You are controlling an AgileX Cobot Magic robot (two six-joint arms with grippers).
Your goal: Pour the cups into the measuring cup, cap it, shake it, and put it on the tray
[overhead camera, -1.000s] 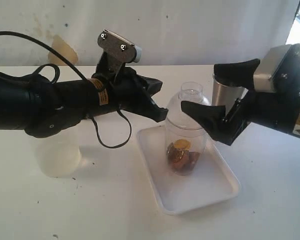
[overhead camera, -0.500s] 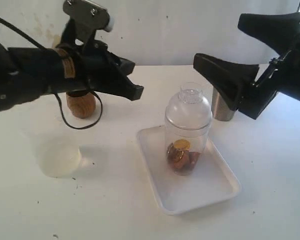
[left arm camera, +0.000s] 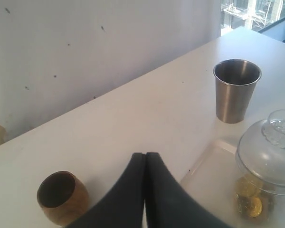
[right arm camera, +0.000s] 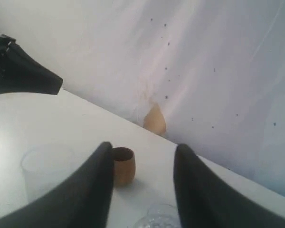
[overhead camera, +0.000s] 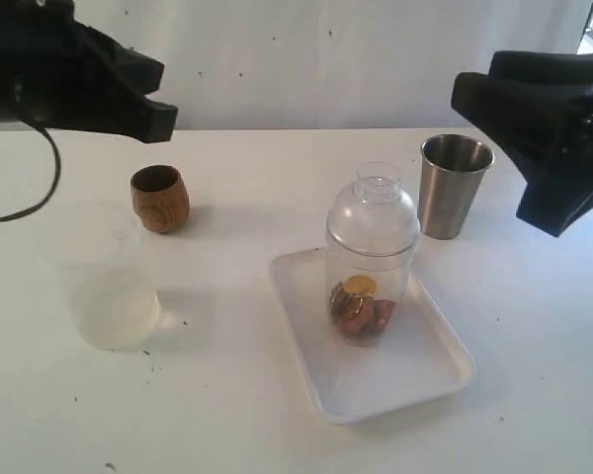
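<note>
Capped measuring cup [overhead camera: 372, 281] upright on tray [overhead camera: 420, 373]

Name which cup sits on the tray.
The clear measuring cup, capped, on the tray. Wooden cup, steel tumbler and frosted cup stand on the table.

The wooden cup [overhead camera: 160, 197] is brown with darker grain. The steel tumbler [overhead camera: 455, 188] is silver-grey. The measuring cup [overhead camera: 348, 265] and cap [overhead camera: 373, 219] are clear, with gold and reddish-brown pieces [overhead camera: 358, 304] inside. The tray [overhead camera: 400, 370] is white, the frosted cup [overhead camera: 114, 308] milky, the bench [overhead camera: 227, 420] white with dark specks.
</note>
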